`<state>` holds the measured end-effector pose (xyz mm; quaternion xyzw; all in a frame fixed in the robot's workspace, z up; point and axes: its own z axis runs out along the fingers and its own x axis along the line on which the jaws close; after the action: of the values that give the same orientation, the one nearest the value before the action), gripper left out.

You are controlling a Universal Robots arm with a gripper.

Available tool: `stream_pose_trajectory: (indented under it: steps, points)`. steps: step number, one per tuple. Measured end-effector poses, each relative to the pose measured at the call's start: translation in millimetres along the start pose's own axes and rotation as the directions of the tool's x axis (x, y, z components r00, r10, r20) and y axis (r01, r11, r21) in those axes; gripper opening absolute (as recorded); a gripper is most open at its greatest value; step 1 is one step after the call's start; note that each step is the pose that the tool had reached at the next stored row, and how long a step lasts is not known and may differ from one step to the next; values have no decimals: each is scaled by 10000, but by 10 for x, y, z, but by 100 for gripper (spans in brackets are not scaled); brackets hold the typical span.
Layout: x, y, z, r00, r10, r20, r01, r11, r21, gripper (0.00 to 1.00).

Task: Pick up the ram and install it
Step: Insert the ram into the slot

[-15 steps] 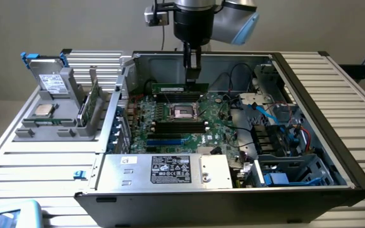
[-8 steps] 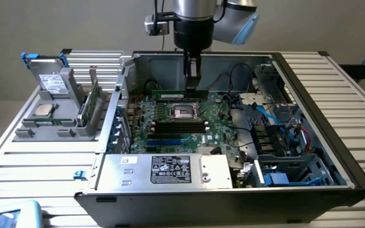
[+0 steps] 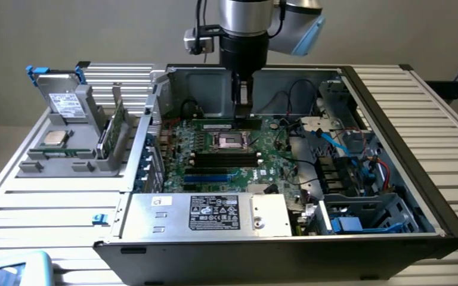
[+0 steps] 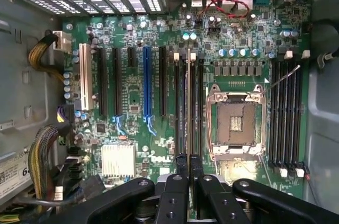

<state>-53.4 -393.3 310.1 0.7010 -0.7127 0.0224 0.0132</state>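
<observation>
Tool (image 4: 188, 161) — pointing straight down — pinches the ram (image 3: 215, 124).

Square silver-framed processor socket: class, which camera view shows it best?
The wrist view: the square silver-framed processor socket faces the camera squarely. The exterior view shows the socket small, at a slant.

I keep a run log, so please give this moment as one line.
pincer: shut on ram | ram: on edge, at slots beside socket | seated: cannot tell
</observation>
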Motion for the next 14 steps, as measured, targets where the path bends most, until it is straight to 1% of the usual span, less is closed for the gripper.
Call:
stream_pose_trajectory:
  steps: [2, 5, 6, 11, 14]
  points:
    - [-13, -1, 26, 10000, -2, -36, 2, 10000, -1, 13]
    - [-33, 0, 64, 9999, -2, -118, 2, 10000, 3, 13]
    - [-35, 0, 75, 9999, -3, -126, 3, 10000, 3, 13]
    - [-35, 0, 77, 9999, -4, -130, 4, 10000, 1, 13]
    - [-38, 1, 121, 9999, -3, -140, 3, 10000, 2, 13]
